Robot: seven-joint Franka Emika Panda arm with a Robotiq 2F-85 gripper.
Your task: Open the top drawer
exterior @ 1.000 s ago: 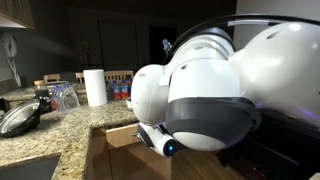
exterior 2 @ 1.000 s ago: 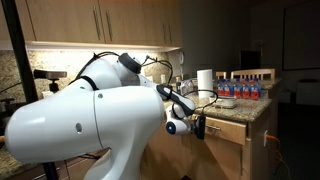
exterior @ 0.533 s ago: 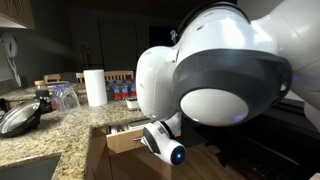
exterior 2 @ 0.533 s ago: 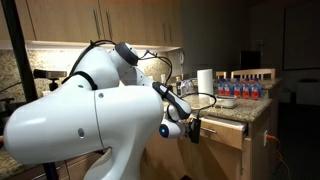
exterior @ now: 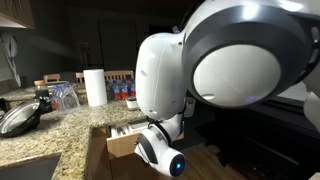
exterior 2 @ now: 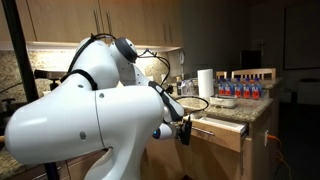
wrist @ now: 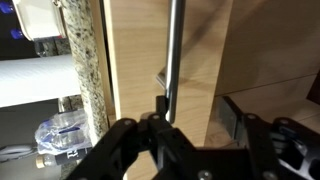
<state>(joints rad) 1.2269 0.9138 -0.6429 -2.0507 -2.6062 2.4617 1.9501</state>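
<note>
Granite counter [wrist: 88,70], top drawer [wrist: 135,70] facing end effector [wrist: 196,104]

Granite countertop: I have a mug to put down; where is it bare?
In an exterior view the speckled granite countertop is bare in front of the white paper towel roll, between the dark round pan and the pulled-out light-wood top drawer. Farther back, clear glassware and coloured bottles crowd it.
</note>
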